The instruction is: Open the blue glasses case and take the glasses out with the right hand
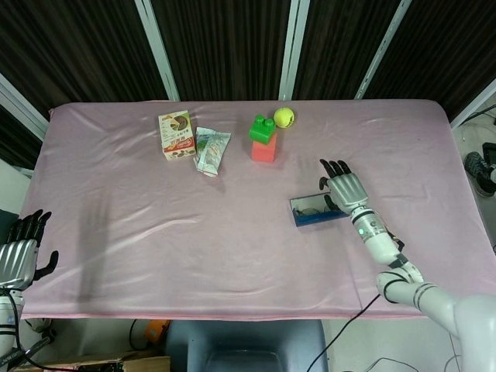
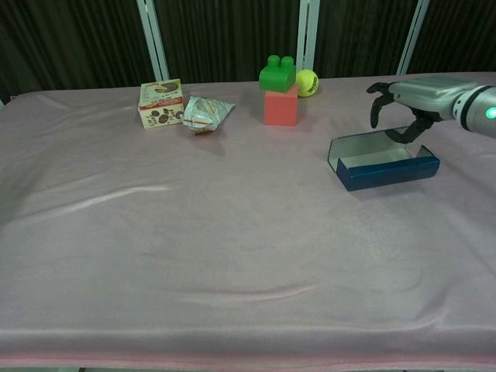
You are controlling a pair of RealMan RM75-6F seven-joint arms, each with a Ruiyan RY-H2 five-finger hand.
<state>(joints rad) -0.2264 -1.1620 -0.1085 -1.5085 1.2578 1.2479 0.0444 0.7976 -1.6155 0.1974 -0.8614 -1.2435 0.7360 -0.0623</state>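
**Fingers over the open case, glasses not yet in hand**

Fingers (image 2: 377, 105) of my right hand (image 1: 346, 188) hang curled downward above the right end of the blue glasses case (image 2: 384, 161), spread apart and, as far as I can see, holding nothing. Whether a fingertip touches the raised lid at the far edge I cannot tell from either view.

The case lies on the pink surface (image 1: 155, 232) with its long axis running left to right across my front, its lid standing open toward the far side. The tray is directly below and slightly to the left of my fingers, so I judge the coming reach to be a short drop down and inward along that axis. I cannot make out the glasses clearly inside; the interior reads pale and flat in the chest view, reflective in the head view.

My left hand (image 1: 22, 252) rests off the near left corner, fingers apart and empty, well away from the case. The right hand is far nearer, as the task requires.

Beyond the case stand a green block (image 2: 277, 73) on a red block (image 2: 280, 107), well clear of my reach.
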